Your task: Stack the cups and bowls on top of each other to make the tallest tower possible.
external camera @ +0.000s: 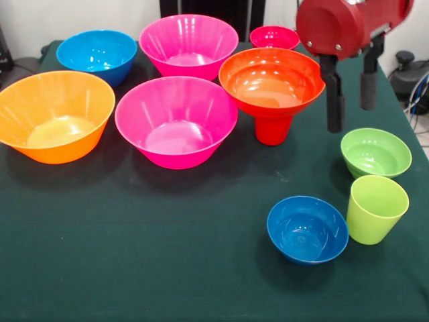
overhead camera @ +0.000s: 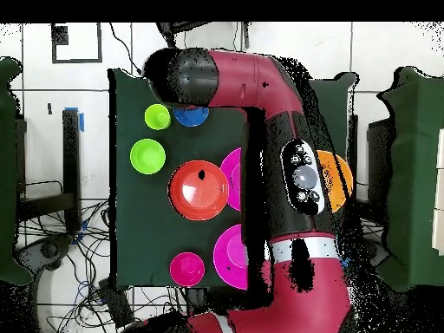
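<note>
A wide red-orange bowl (external camera: 271, 84) (overhead camera: 199, 190) rests on the red cup (external camera: 273, 129), which stands as its base; this is the tower. My gripper (external camera: 351, 118) hangs open and empty just right of it, above the table, with the small green bowl (external camera: 375, 152) (overhead camera: 147, 156) farther back. The lime-green cup (external camera: 376, 208) (overhead camera: 157, 116) stands upright in front of that bowl, beside a small blue bowl (external camera: 307, 229) (overhead camera: 191, 114). In the overhead view the arm hides the gripper.
Two big pink bowls (external camera: 175, 122) (external camera: 188, 45), a yellow-orange bowl (external camera: 55, 115) and a mid-sized blue bowl (external camera: 97, 55) fill the left and back of the green cloth (external camera: 134, 268). A small red bowl (external camera: 274, 37) sits behind the tower.
</note>
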Motion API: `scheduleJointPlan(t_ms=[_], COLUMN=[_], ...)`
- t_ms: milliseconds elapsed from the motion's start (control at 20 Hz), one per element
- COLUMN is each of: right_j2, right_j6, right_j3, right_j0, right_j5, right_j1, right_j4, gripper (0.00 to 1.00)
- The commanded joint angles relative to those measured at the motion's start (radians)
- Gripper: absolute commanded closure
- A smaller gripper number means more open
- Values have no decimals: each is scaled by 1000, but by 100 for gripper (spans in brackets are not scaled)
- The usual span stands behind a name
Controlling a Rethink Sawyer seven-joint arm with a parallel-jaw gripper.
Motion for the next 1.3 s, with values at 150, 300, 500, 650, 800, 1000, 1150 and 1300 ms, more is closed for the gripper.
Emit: scheduleJointPlan(t_ms=[150, 300, 500, 650, 800, 1000, 1150, 1300], right_j2=[-38, -34, -32, -24, -13, -11, -13, -5], right_j6=[218, 216, 209, 195, 175, 153, 143, 136], right_j3=[131, 139, 138, 143, 137, 107, 87, 88], right_j0=[0, -6, -8, -14, -21, -18, -11, -13], right_j5=[-118, -130, -133, -142, -135, -79, -40, -54], right_j1=[42, 40, 40, 42, 50, 52, 50, 60], right_j4=[-33, -34, -31, -31, -30, -27, -26, -28], gripper=[0, 0, 0, 0, 0, 0, 0, 0])
